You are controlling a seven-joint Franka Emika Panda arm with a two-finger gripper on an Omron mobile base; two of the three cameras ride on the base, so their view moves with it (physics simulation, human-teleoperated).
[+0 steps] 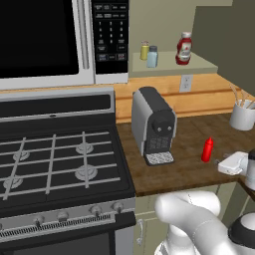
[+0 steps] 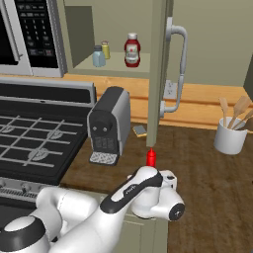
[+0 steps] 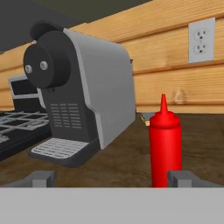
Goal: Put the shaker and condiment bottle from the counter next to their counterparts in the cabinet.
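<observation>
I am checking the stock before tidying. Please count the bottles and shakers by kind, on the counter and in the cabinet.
Slim red squeeze bottle on the counter: 1
Wide red bottle with white cap in the cabinet: 1
Pale blue shaker in the cabinet: 1
Yellow shaker in the cabinet: 1
Total: 4

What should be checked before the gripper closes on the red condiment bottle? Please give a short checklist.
1. Gripper open: ok.
2. Condiment bottle upright on the counter: ok.
3. Bottle centred between the fingertips: not ok, it stands close to the right one.
4. Coffee machine apart from the bottle: ok.
5. Cabinet shelf has room beside the labelled red bottle: ok.
6. Blue shaker already on the shelf by the yellow shaker: ok.
</observation>
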